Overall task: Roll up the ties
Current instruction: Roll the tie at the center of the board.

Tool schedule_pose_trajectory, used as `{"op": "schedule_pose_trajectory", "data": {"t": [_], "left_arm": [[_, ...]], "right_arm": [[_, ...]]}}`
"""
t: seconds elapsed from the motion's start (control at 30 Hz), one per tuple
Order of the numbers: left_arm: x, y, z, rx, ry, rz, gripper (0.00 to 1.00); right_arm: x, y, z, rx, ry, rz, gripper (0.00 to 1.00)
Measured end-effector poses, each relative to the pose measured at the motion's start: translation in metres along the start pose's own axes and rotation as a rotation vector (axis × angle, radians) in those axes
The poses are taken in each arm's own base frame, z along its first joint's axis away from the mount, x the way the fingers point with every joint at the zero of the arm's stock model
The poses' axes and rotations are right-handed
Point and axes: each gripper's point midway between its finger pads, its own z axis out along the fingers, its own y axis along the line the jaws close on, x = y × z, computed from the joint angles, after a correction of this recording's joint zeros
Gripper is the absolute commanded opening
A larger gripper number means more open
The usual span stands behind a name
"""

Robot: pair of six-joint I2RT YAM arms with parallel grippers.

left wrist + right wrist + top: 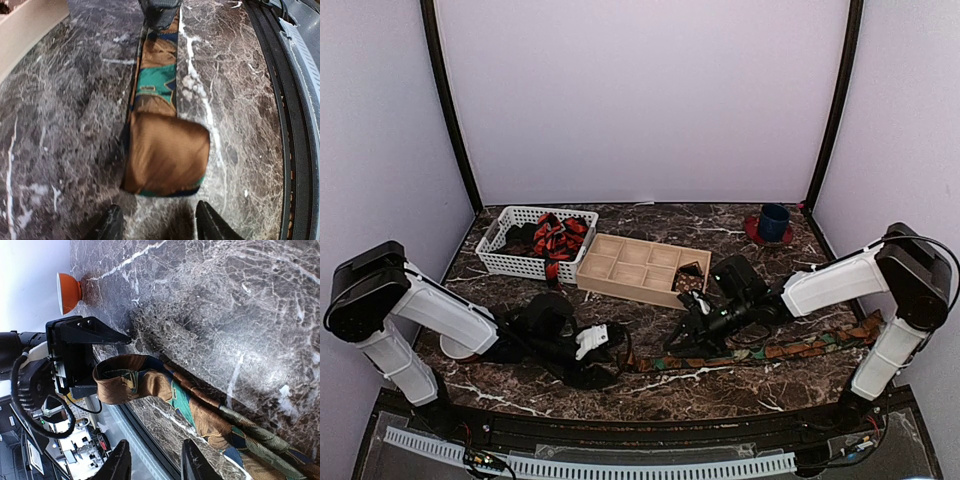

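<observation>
Brown-orange tie with green patches (790, 350) lay flat along the near part of the marble table (660, 395), running from the right arm's side towards the left gripper (159, 214). The end nearest that gripper was turned over on itself into a short roll (166, 156) with plain brown lining outward. In the right wrist view its loop looked slack, not tight. Left gripper's fingers stood moderately apart, low over the table and just short of the roll, with nothing between them and no contact visible. Judged: placed to straddle the roll's width and take it for a further turn. Right gripper (155, 457) hung over the flat run of the tie, a little way along from the roll, fingers also apart and nothing seen between them. In the left wrist view its dark body sat over the fabric; whether a fingertip pressed the tie down I could not tell. Judged purpose: keeping the strip straight and in line so the roll tracks squarely. Wooden tray (620, 290) stood behind, a rolled brown dotted tie (690, 281) in a compartment at its right end; likely where finished rolls go. White basket (515, 262) to its left held red-and-black striped ties (558, 238) in an unrolled heap. Judged: this tie barely started. Risk: the slack roll could spring open if gripped off-centre.
</observation>
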Motion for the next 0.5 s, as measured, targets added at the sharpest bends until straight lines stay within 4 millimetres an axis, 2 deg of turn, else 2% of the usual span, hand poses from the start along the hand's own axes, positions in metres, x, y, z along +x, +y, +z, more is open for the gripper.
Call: {"op": "schedule_pose_trajectory", "data": {"t": [0.13, 0.23, 0.37, 0.5], "left_arm": [[-0.021, 0.003, 0.004, 0.006, -0.062, 0.028, 0.34], [-0.041, 0.005, 0.003, 0.007, -0.117, 0.052, 0.28], [-0.067, 0.002, 0.005, 0.030, -0.177, 0.083, 0.27], [-0.076, -0.007, 0.018, 0.071, -0.185, 0.105, 0.27]], "right_arm": [[0.001, 0.004, -0.004, -0.005, -0.003, 0.004, 0.38], [0.001, 0.009, -0.006, -0.013, -0.009, -0.001, 0.40], [0.001, 0.009, -0.006, -0.015, -0.006, 0.007, 0.44], [0.002, 0.010, -0.006, -0.021, -0.003, 0.015, 0.46]]}}
